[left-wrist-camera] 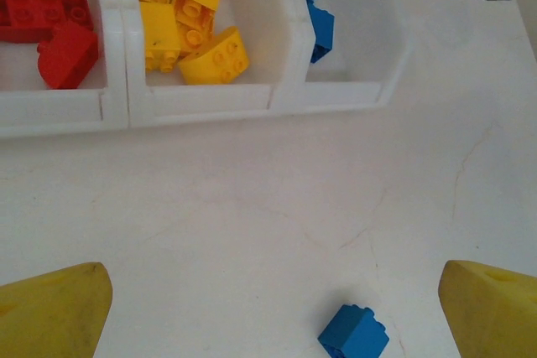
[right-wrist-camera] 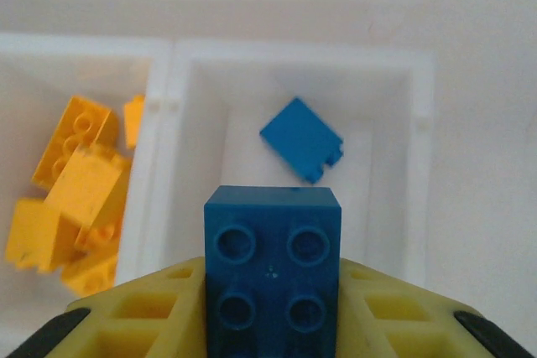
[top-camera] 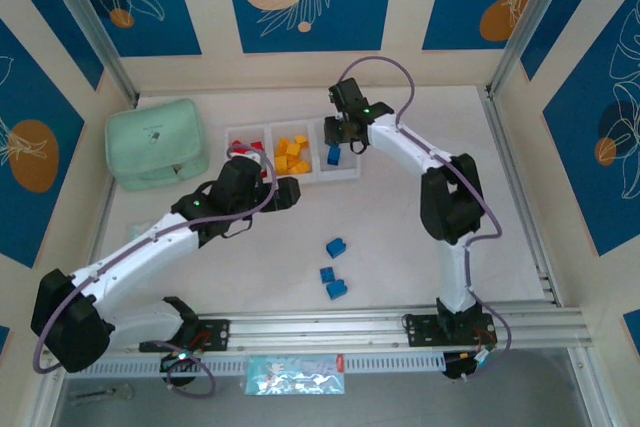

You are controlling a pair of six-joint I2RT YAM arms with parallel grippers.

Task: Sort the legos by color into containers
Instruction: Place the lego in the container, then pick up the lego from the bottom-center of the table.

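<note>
The white tray (top-camera: 335, 176) holds red legos (top-camera: 250, 154) in its left container, yellow-orange ones (top-camera: 293, 155) in the middle and blue ones (top-camera: 333, 155) on the right. My right gripper (top-camera: 350, 135) hovers over the right container, shut on a blue brick (right-wrist-camera: 273, 274). Below it a blue brick (right-wrist-camera: 300, 138) lies inside that container (right-wrist-camera: 424, 123). My left gripper (top-camera: 290, 192) stands open just in front of the tray (left-wrist-camera: 210, 102), nothing between its yellow fingertips (left-wrist-camera: 54, 308). One loose blue brick (left-wrist-camera: 354, 334) lies on the table near it.
Three loose blue bricks (top-camera: 336, 247) (top-camera: 327, 274) (top-camera: 337, 289) lie on the table in front of the tray. A mint green pouch (top-camera: 157, 142) sits at the back left. A metal rail (top-camera: 400, 325) runs along the near edge.
</note>
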